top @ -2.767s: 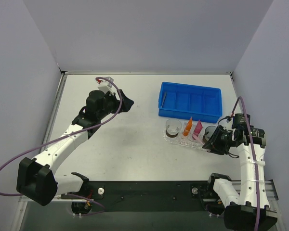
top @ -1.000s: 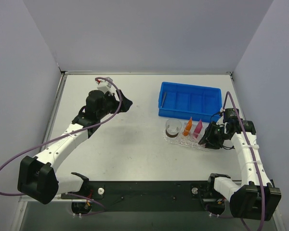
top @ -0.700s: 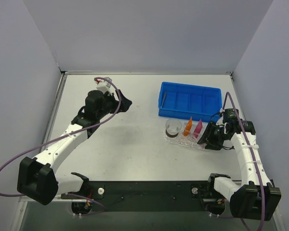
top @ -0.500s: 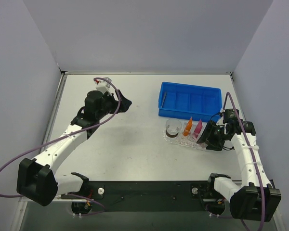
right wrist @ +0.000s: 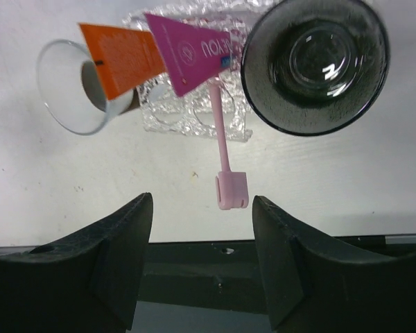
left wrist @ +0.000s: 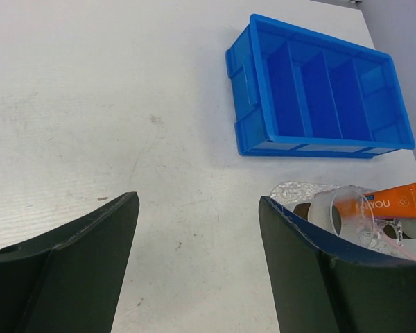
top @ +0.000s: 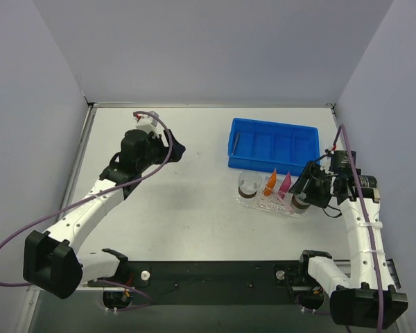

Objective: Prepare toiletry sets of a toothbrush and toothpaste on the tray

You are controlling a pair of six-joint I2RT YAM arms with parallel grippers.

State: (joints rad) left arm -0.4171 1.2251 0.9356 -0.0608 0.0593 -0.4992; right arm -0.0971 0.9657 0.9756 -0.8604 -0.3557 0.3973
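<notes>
The clear bumpy tray [right wrist: 194,114] lies on the table in front of the blue bin; it also shows in the top view [top: 263,203]. The orange toothpaste tube [right wrist: 121,50] stands in the tray next to a clear cup [right wrist: 69,90]. The magenta tube [right wrist: 191,52] stands in the tray beside it. A lilac toothbrush [right wrist: 222,142] runs from beside the magenta tube off the tray, with its capped head up in the air. My right gripper [right wrist: 202,205] is open and empty just above and short of that head. My left gripper [left wrist: 197,205] is open and empty over bare table, left of the tray [left wrist: 295,191].
The blue compartmented bin [top: 273,144] sits behind the tray and looks empty in the left wrist view [left wrist: 319,97]. A dark glass cup [right wrist: 314,62] stands at the tray's right end. The table's dark front edge runs well in front of my right gripper.
My right gripper has shifted slightly back over the tray's right end. My left gripper has shifted slightly left. The tubes and cups have stayed put.
</notes>
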